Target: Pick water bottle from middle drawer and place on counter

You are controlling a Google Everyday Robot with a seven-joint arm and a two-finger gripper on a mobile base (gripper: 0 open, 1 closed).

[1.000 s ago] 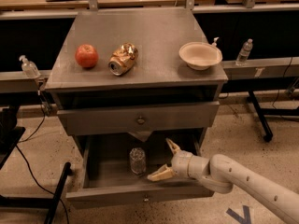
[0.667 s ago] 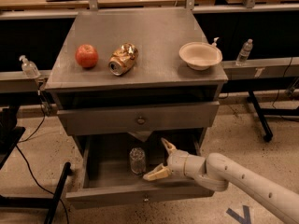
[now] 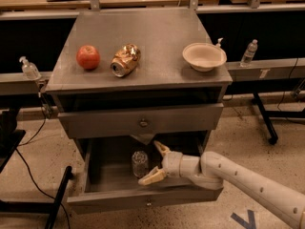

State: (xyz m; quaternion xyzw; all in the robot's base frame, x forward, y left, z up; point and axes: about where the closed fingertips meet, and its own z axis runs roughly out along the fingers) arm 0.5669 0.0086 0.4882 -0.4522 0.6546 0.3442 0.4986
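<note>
The water bottle (image 3: pixel 139 163), small, clear and crinkled, stands upright inside the open middle drawer (image 3: pixel 143 200), left of centre. My gripper (image 3: pixel 156 162) reaches in from the right on a white arm. It is open, with one finger behind the bottle's right side and the other (image 3: pixel 151 177) low in front of it. The bottle sits just left of the gap between the fingers. The counter (image 3: pixel 157 32) is the grey metal top of the cabinet above.
On the counter lie a red apple (image 3: pixel 88 57), a crushed gold can (image 3: pixel 125 60) and a beige bowl (image 3: pixel 204 56). The drawer above (image 3: pixel 141 122) is shut. A pump dispenser (image 3: pixel 29 68) stands left, a slim bottle (image 3: pixel 249 52) right. Black stand legs cross the floor at left.
My gripper has moved left inside the drawer, closer to the water bottle, with its fingers staying spread. The bottle has not moved.
</note>
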